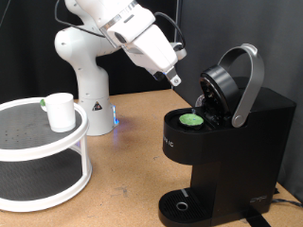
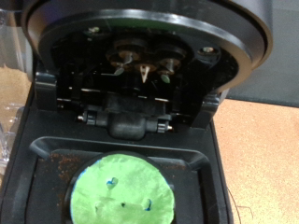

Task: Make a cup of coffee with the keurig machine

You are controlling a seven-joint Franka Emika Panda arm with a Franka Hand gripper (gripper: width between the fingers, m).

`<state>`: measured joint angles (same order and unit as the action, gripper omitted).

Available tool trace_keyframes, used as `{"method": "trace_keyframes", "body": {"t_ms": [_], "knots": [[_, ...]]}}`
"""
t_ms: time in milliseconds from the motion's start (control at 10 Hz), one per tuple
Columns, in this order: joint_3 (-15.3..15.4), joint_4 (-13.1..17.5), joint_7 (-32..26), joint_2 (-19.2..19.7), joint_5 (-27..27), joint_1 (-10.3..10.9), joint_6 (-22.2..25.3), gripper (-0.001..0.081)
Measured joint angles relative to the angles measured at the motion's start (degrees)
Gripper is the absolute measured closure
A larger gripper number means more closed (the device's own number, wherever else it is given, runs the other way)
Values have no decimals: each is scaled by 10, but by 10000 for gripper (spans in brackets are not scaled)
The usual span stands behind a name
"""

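Note:
The black keurig machine [image 1: 241, 142] stands at the exterior view's right with its hinged lid [image 1: 230, 83] raised. A green-topped pod [image 1: 192, 119] sits in the open chamber. The wrist view shows the pod [image 2: 121, 193] from above, with the lid's underside and needle [image 2: 140, 67] over it. My gripper [image 1: 175, 81] hangs in the air just left of the raised lid and above the pod, touching nothing. Its fingers do not show in the wrist view. The white cup [image 1: 61, 111] stands on a white tiered stand [image 1: 28, 147] at the exterior view's left, far from the machine.
The robot's white base [image 1: 83, 80] stands behind the stand. The machine's round drip tray [image 1: 180, 203] carries nothing. Bare wooden table [image 1: 128, 161] lies between the stand and the machine.

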<state>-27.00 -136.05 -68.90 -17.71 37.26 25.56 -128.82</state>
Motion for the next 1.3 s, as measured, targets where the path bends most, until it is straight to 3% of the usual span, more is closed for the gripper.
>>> {"method": "trace_keyframes", "body": {"t_ms": [300, 500, 900, 1300], "knots": [[-1, 10, 19, -14, 29, 0, 22, 3], [-1, 36, 58, -25, 31, -1, 68, 3], [4, 79, 88, -28, 30, 0, 94, 3], [5, 80, 87, -25, 40, 5, 109, 3]]}}
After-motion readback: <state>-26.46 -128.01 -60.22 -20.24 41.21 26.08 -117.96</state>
